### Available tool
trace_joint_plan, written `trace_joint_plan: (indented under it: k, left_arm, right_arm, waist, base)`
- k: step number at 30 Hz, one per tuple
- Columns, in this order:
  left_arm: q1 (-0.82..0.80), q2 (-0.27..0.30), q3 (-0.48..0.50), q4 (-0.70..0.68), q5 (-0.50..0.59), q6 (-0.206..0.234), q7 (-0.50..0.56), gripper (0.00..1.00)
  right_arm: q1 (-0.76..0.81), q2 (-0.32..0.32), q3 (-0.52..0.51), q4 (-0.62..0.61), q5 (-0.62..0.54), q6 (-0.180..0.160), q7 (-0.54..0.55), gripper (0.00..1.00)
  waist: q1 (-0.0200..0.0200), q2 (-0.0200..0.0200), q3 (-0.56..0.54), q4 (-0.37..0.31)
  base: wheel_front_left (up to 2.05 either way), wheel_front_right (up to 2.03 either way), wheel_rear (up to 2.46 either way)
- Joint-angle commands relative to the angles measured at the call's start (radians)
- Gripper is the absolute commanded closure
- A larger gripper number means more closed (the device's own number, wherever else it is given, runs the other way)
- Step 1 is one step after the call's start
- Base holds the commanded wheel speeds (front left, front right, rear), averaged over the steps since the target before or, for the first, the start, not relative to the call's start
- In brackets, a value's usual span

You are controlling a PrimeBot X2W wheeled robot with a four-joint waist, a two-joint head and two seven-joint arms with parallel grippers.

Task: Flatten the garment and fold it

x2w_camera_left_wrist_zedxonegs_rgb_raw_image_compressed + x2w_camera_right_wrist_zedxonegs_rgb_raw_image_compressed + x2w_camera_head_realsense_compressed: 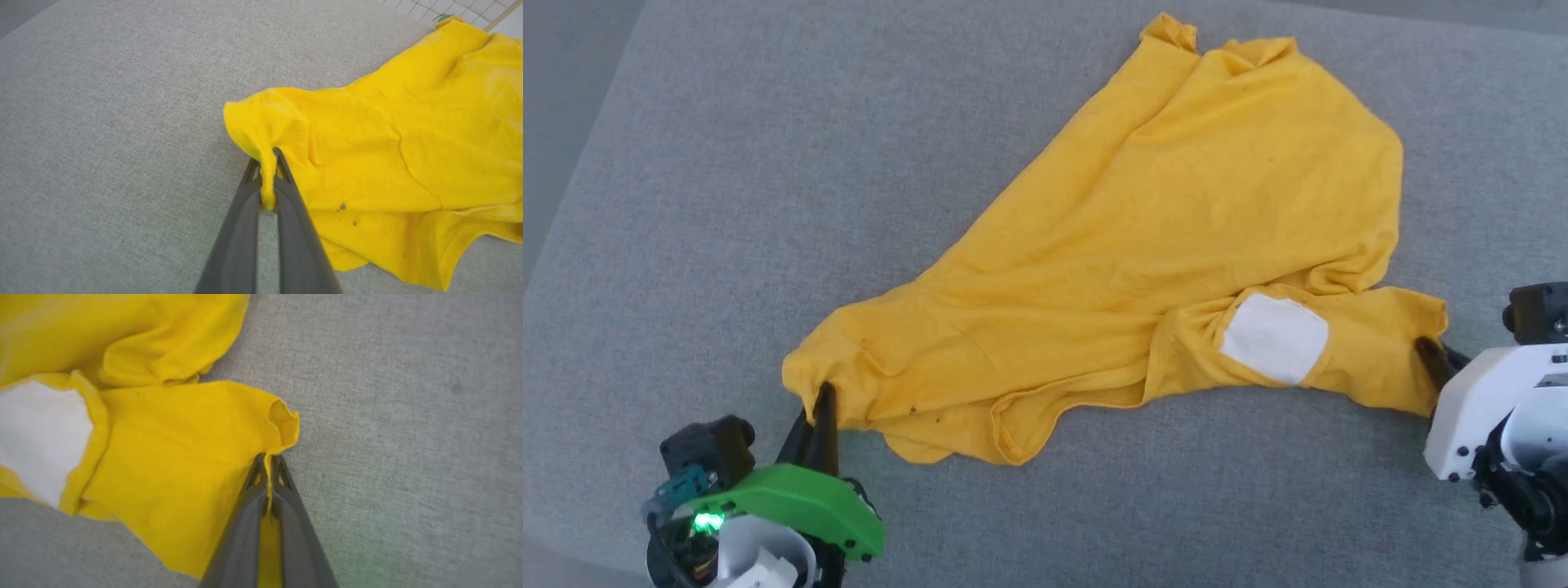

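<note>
The garment (1143, 245) is a bright yellow T-shirt lying crumpled and spread diagonally on a grey padded surface, with a white patch (1274, 337) showing near its right end. My left gripper (821, 400) is shut on the garment's near left corner; the left wrist view shows yellow cloth (367, 155) pinched between the dark fingers (267, 179). My right gripper (1429, 355) is shut on the garment's right edge, by a sleeve; in the right wrist view the hem (184, 457) runs between the closed fingers (267, 469).
The grey fabric surface (768, 180) stretches wide to the left and in front of the garment. Its left edge (556, 220) slants along the head view's left side. A tiled floor corner (457, 10) shows beyond the surface in the left wrist view.
</note>
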Motion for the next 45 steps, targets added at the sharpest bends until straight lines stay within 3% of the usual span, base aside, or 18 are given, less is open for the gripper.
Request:
trace_joint_plan:
  k: [1,10,17,29,38,45]
  left_arm:
    - [-0.026,0.005,0.0,-0.002,0.008,-0.009,0.003,1.0]
    - [-0.186,0.023,0.012,-0.042,-0.017,-0.05,0.03,1.0]
    - [-0.42,0.09,0.051,-0.025,-0.011,-0.06,0.112,1.0]
    - [-0.817,0.173,0.089,0.107,0.008,-0.029,0.274,1.0]
    - [-1.008,0.212,0.033,0.21,0.027,-0.013,0.477,1.0]
    - [-1.092,0.203,0.025,0.236,0.021,0.053,0.615,1.0]
  right_arm:
    - [0.01,0.019,-0.005,0.007,0.006,-0.001,-0.018,1.0]
    - [-0.129,0.092,-0.119,-0.086,0.018,-0.001,-0.2,1.0]
    - [-0.358,0.045,-0.068,-0.14,-0.003,-0.001,-0.249,1.0]
    - [-0.736,-0.078,0.088,0.011,-0.052,-0.001,-0.259,1.0]
    - [-0.88,-0.094,0.167,0.133,-0.036,-0.001,-0.206,1.0]
    - [-0.943,-0.093,0.221,0.177,-0.021,-0.001,-0.134,1.0]
  waist:
    - [-0.0001,0.0,-0.028,-0.01]
    - [-0.0001,0.0,-0.143,-0.064]
    - [-0.0001,0.0,-0.214,-0.126]
    - [-0.0001,0.0,-0.29,-0.194]
    - [-0.0001,0.0,-0.305,-0.223]
    - [-0.0001,0.0,-0.232,-0.246]
  base:
    - [0.0,0.0,0.0]
    - [0.0,0.0,0.0]
    - [0.0,0.0,0.0]
    - [0.0,0.0,0.0]
    - [0.0,0.0,0.0]
    - [0.0,0.0,0.0]
